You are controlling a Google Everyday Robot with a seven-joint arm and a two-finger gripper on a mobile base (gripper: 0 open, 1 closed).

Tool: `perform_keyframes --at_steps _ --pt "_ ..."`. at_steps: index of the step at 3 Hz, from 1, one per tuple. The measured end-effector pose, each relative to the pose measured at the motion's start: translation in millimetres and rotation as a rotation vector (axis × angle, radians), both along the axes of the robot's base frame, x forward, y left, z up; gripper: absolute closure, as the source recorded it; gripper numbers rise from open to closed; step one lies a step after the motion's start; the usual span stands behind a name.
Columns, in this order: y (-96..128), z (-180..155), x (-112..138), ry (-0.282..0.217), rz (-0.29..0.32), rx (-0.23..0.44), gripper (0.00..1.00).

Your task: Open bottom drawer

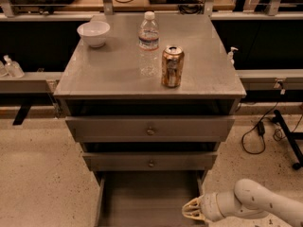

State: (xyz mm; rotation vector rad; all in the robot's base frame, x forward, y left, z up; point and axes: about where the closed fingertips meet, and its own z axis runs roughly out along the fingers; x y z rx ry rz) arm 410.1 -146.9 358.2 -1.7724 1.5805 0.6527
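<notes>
The bottom drawer (142, 197) of the grey metal cabinet stands pulled out toward me. Its plain grey inside shows below the two upper drawer fronts. Its front panel and knob are below the frame's bottom edge, out of view. My gripper (191, 209), cream-coloured on a white arm, comes in from the lower right. It sits at the drawer's right side wall, near the bottom of the view.
The mid-sized drawer front (150, 161) and the widest drawer front (150, 129), each with a small knob, stick out slightly. On the cabinet top (109, 74) stand a white bowl (93, 32), a water bottle (148, 44) and a can (172, 66). Cables (255, 136) lie on the floor at right.
</notes>
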Motion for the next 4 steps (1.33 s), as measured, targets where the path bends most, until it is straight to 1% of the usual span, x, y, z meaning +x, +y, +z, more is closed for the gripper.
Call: perform_keyframes --at_steps 1,2,3,4 --pt "-42 30 -22 0.059 -0.028 -0.082 1.00" --pt "-86 44 -31 0.138 -0.027 -0.127 1.00" --pt "-88 45 -40 0.166 -0.007 -0.116 0.80" --pt "-87 44 -41 0.168 -0.006 -0.114 0.59"
